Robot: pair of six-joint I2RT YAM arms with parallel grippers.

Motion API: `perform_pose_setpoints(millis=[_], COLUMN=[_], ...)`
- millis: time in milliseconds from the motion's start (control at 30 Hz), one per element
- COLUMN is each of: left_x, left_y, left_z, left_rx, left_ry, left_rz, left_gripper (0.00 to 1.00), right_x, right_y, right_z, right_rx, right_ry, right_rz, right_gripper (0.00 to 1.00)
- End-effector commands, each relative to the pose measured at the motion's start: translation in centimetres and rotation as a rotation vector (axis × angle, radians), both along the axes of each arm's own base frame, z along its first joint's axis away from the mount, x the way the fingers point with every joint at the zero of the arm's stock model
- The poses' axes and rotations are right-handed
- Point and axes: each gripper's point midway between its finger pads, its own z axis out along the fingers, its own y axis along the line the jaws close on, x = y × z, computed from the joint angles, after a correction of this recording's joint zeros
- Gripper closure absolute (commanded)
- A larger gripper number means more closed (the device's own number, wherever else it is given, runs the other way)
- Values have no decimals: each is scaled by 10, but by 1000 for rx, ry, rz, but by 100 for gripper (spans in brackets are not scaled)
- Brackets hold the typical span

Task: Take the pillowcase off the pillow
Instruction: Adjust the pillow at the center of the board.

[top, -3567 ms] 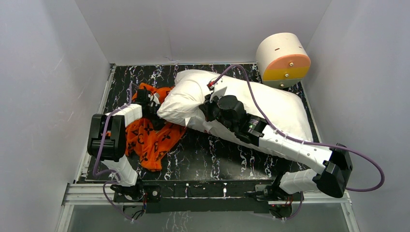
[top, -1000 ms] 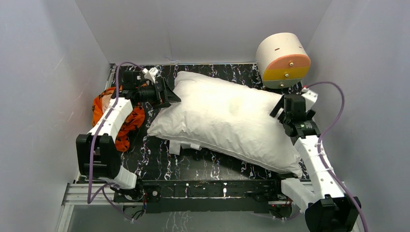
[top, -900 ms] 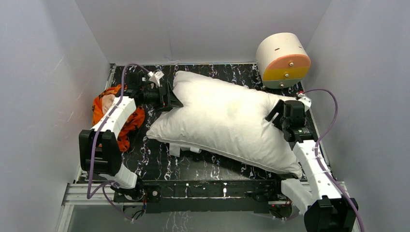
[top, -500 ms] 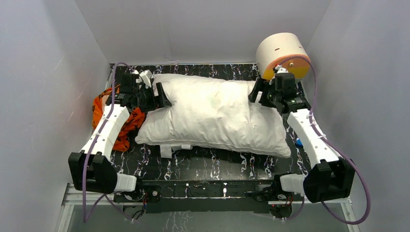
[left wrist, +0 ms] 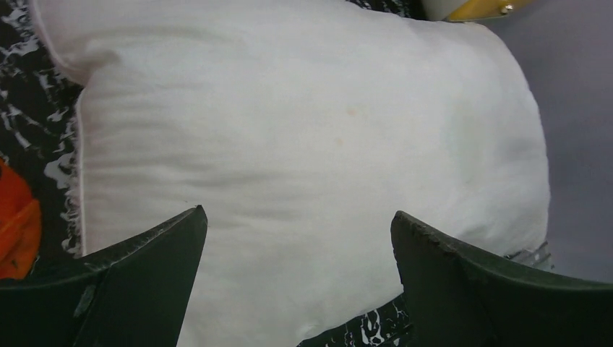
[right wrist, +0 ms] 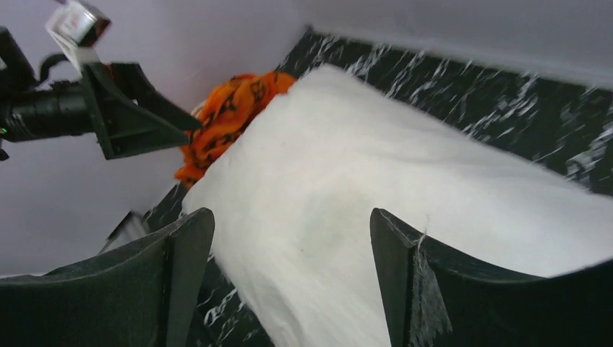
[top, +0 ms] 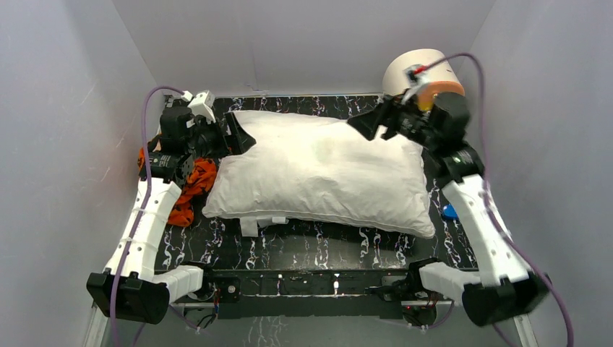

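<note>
- The pillow point(top: 318, 173) lies flat and bare across the middle of the table point(top: 325, 246). No orange shows on it in any view, so I judge the cover to be fully off.
- The pillowcase point(top: 189, 191) sits bunched at the table's left edge, just beside the pillow's left end, with a strip of dark tabletop between them. It lies partly under the left arm, likely dropped there to be out of the way.
- The left gripper point(left wrist: 296, 213) hovers at the pillow's far left corner with its jaws spread wide and nothing between them.
- The right gripper point(right wrist: 290, 211) hangs above the pillow's far right end, in front of the round box point(top: 423, 76). Its jaws are also wide apart and empty.
- Neither gripper holds anything and the two fabrics lie apart, so the arms look ready to pull back.
</note>
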Motion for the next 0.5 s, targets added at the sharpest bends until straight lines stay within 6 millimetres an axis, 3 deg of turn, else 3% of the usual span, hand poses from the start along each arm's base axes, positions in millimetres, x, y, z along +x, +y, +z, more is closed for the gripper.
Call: perform_pose_setpoints(millis=[0,67,167,200,233,267,333,467], left_x=[-5,4,7,5,3,2,-4,-7], left_y=[-30,-20,-5,0,7,16,29,50], left_z=[23,20,22,21,17,13,5,3], left_rx=[-109,-89,-44,-29,-18,-1,26,69], left_ry=[-75,-53,-39,-39,-32,-27,-24,-23], left_rz=[-165,-77,9,40,80,133,201,323], left_gripper=[2,2,2,2,2,2,2,2], right_x=[6,17,15,12,11,11,14,28], right_y=[73,77,56,49,47,45,44,32], right_z=[-97,-146,-229,-245,-248,-241,-207,-102], right_rx=[-65,-173,-244,-263,-267,-269,-270,-192], right_ry=[343,451,687,714,715,699,607,273], right_rz=[218,122,-22,-56,-67,-71,-63,-126], right_gripper=[13,8,6,6,6,6,4,1])
